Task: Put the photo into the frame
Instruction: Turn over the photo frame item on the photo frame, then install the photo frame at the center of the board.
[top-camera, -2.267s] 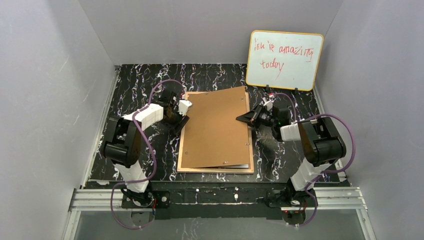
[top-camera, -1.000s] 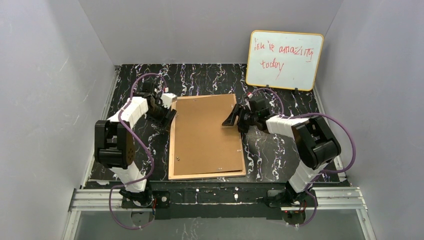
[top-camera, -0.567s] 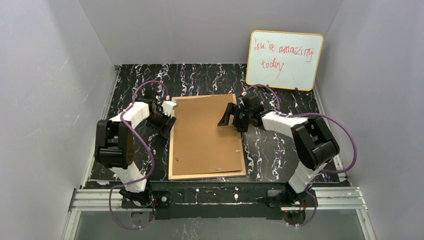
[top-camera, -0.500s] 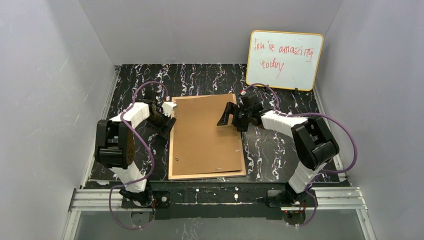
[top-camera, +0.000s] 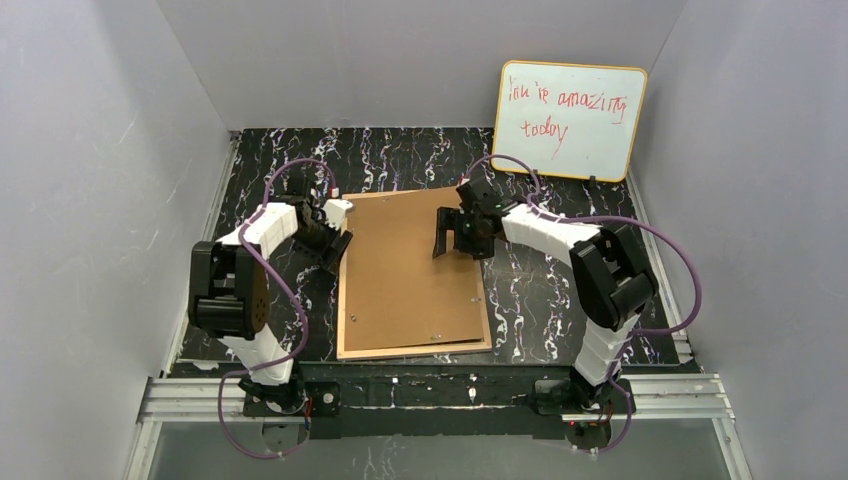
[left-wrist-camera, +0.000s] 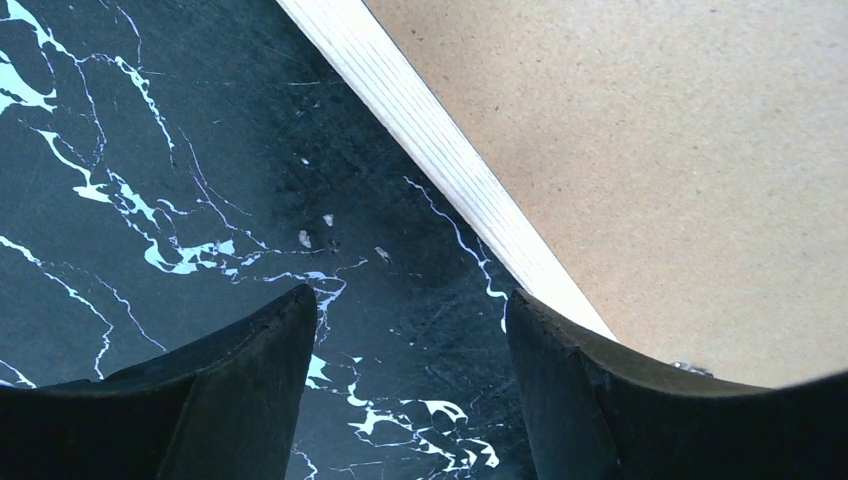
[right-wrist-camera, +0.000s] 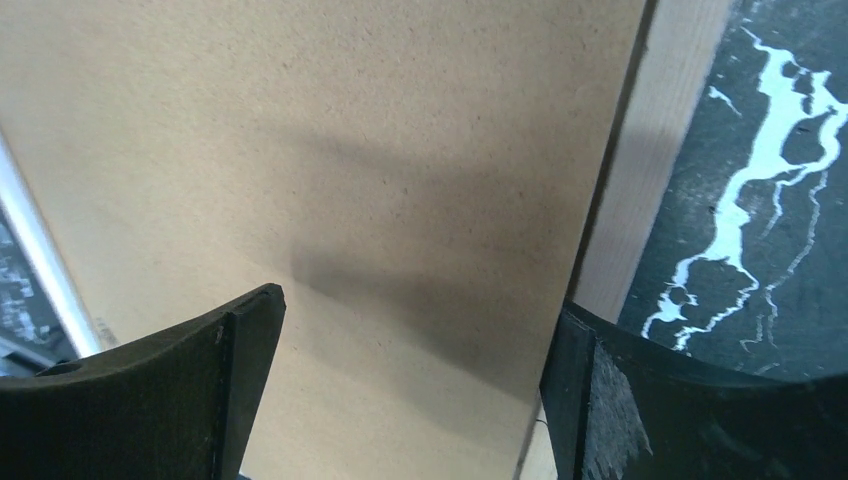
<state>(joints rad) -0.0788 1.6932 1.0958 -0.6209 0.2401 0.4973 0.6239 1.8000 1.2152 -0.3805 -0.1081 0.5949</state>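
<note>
The frame (top-camera: 345, 318) lies back-up on the black marbled table, its tan wood rim showing around a brown backing board (top-camera: 410, 270) that covers it. The photo is hidden. My left gripper (top-camera: 335, 236) stands open at the frame's far left edge; in the left wrist view the gripper (left-wrist-camera: 410, 340) has bare table between its fingers, and its right finger (left-wrist-camera: 640, 400) is over the pale rim (left-wrist-camera: 440, 150). My right gripper (top-camera: 447, 232) is open over the board's far right part; in the right wrist view the gripper (right-wrist-camera: 415, 340) frames only the board (right-wrist-camera: 350, 150), beside the rim (right-wrist-camera: 650, 170).
An orange-rimmed whiteboard (top-camera: 568, 120) with red writing leans against the back wall at the right. Grey walls close in the table on three sides. Marbled table surface (top-camera: 560, 300) shows to the right of the frame and behind it.
My right gripper has moved left over the backing board and opened wider. The left gripper has also moved left. Frame and board have stayed in place over the last second.
</note>
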